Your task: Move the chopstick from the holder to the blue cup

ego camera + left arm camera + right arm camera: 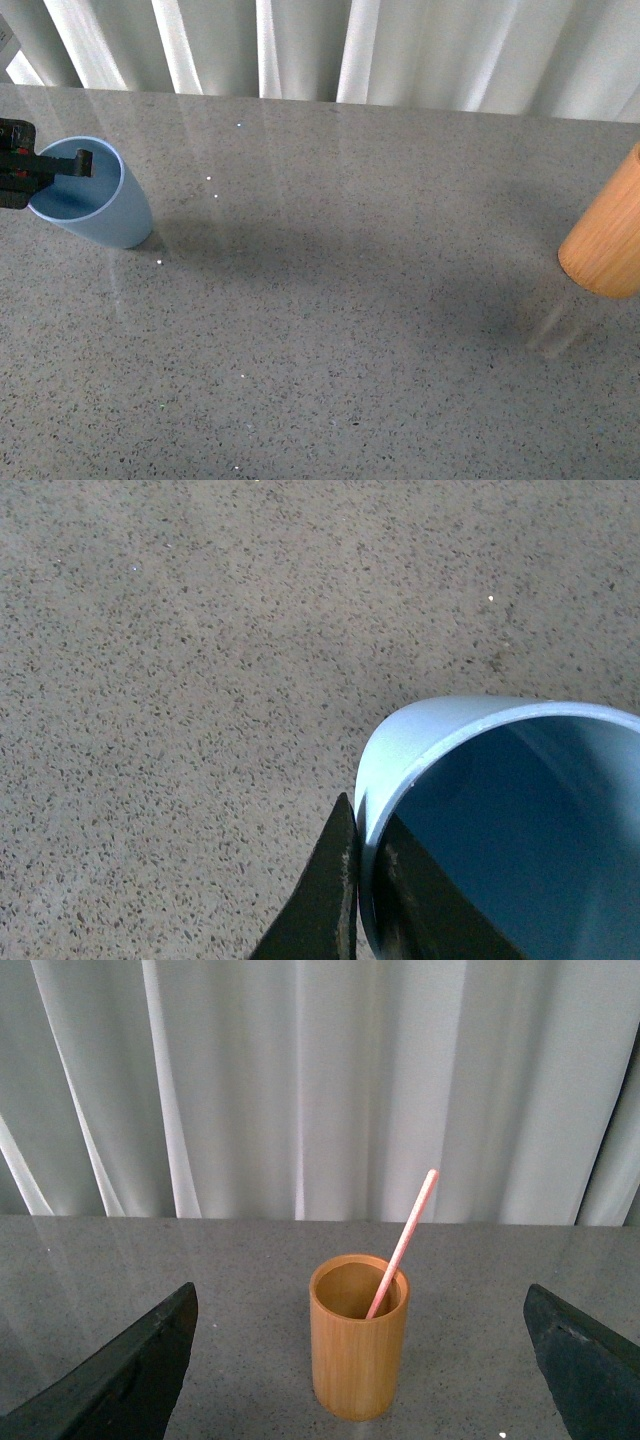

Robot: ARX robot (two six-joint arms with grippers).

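Thin pinkish-red chopstick (pixel 405 1235) still in orange-tan wooden holder (pixel 355 1360); nothing transferred. My left gripper (pixel 365 815) pinches light blue plastic cup (pixel 100 205) rim; right gripper (pixel 360 1295) gapes wide, empty.

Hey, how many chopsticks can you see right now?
1. The chopstick leans in the holder, its top sticking out above the rim, as the right wrist view shows. None shows in the blue cup, though part of its inside is out of view.

Left gripper (pixel 362 865) straddles blue cup (pixel 425 730) wall at rim; one dark finger (pixel 322 905) against outside, other inside; wall pinched between; cup interior deeper blue; speckled grey surface (pixel 200 680) beside cup.
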